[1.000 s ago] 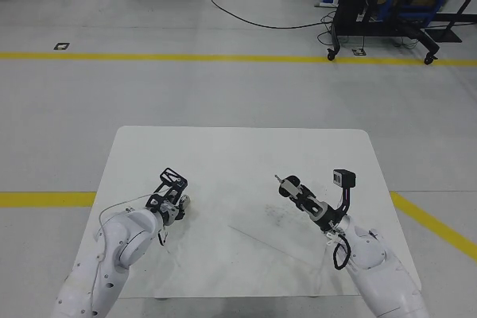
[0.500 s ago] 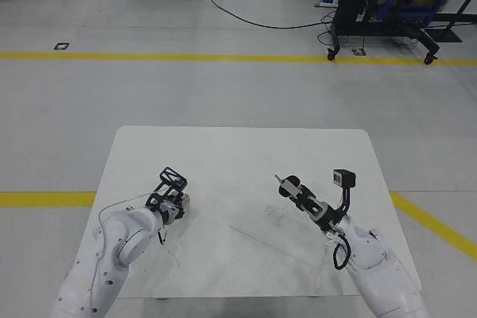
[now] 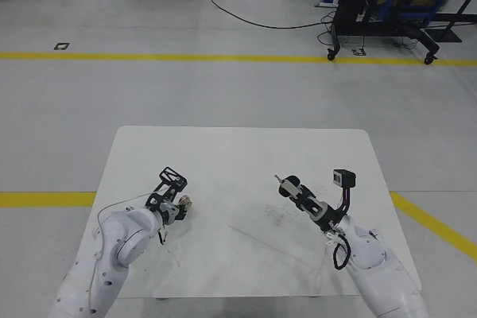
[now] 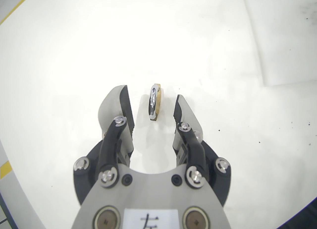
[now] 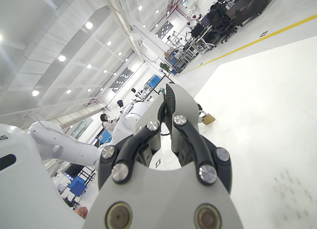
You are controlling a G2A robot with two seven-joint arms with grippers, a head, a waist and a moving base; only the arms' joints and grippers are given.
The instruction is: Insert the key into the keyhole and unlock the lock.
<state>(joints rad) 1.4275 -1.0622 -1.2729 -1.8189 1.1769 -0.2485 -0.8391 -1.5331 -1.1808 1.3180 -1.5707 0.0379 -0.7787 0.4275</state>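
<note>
Glossy white rounded shells cover the left arm [image 3: 121,242] and right arm [image 3: 378,266]; a thin cable [image 3: 111,208] loops along the left. The left gripper [image 4: 151,106] has grey metal fingers [image 4: 109,108], black ribbed pads [image 4: 126,108], black link bars [image 4: 111,145], silver screws [image 4: 194,176] and a white label [image 4: 150,217] bearing a black character.

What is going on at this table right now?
The left gripper is open and low over the table. Its fingers sit on either side of a small brass padlock without touching it. The right gripper is shut on the key, whose tip sticks out in front of it. It is over the table's right half, well apart from the padlock. The key is not yet in the keyhole.
</note>
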